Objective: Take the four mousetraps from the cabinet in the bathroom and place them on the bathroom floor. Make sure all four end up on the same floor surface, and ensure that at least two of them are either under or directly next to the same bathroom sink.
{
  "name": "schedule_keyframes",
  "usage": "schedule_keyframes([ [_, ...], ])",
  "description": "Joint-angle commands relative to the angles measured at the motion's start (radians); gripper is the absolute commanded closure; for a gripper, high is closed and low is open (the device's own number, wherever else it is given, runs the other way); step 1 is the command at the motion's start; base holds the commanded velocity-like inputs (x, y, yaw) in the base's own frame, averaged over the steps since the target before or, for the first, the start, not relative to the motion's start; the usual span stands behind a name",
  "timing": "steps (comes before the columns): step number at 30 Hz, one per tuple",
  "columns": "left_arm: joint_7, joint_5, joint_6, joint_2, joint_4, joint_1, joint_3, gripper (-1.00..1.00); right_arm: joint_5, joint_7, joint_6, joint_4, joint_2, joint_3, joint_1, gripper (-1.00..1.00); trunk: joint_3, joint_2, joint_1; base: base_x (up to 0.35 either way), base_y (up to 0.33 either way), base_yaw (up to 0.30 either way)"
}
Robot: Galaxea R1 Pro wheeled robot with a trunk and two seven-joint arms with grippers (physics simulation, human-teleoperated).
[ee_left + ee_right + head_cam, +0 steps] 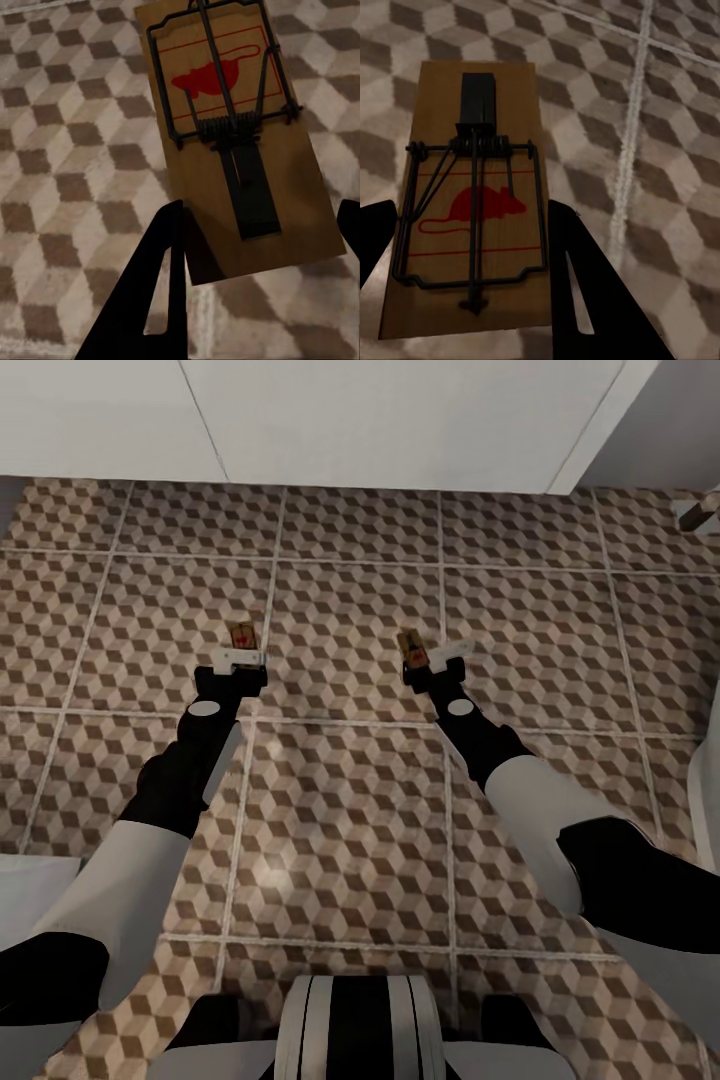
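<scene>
Each hand, left (238, 660) and right (428, 662), was clamped on a mousetrap (243, 634) (409, 647) over the tiled bathroom floor (340, 800); lowering both flat beside the white vanity (400, 420) before release seemed wisest.

No words, numbers or brand names can be read anywhere. The only printed sign is a red mouse silhouette inside a thin red outline — on the mousetrap (236, 139) in the left wrist view, and the same mark on the other mousetrap (469, 202) in the right wrist view.
</scene>
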Motion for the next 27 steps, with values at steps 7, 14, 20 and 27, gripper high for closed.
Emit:
schedule_keyframes([
  [7, 0.008, -0.001, 0.006, 0.001, 0.005, 0.001, -0.006, 1.00, 0.005, -0.009, -0.001, 0.002, -0.003, 0.005, 0.001, 1.00, 0.000, 0.000, 0.000, 0.000, 0.000, 0.134],
  [14, 0.007, -0.001, 0.006, 0.001, 0.009, 0.002, -0.006, 1.00, 0.005, -0.012, -0.001, 0.003, -0.005, 0.005, 0.001, 1.00, 0.000, 0.000, 0.000, 0.000, 0.000, 0.010],
  [20, 0.001, -0.002, 0.006, -0.001, 0.064, 0.002, -0.025, 1.00, 0.005, -0.048, 0.000, 0.001, -0.005, 0.004, 0.001, 1.00, 0.000, 0.000, 0.000, 0.000, 0.000, 0.000],
  [27, 0.005, -0.013, 0.008, -0.004, 0.105, 0.003, -0.072, 1.00, 0.007, -0.113, 0.000, 0.000, -0.006, 0.005, 0.002, 1.00, 0.000, 0.000, 0.000, 0.000, 0.000, 0.000],
])
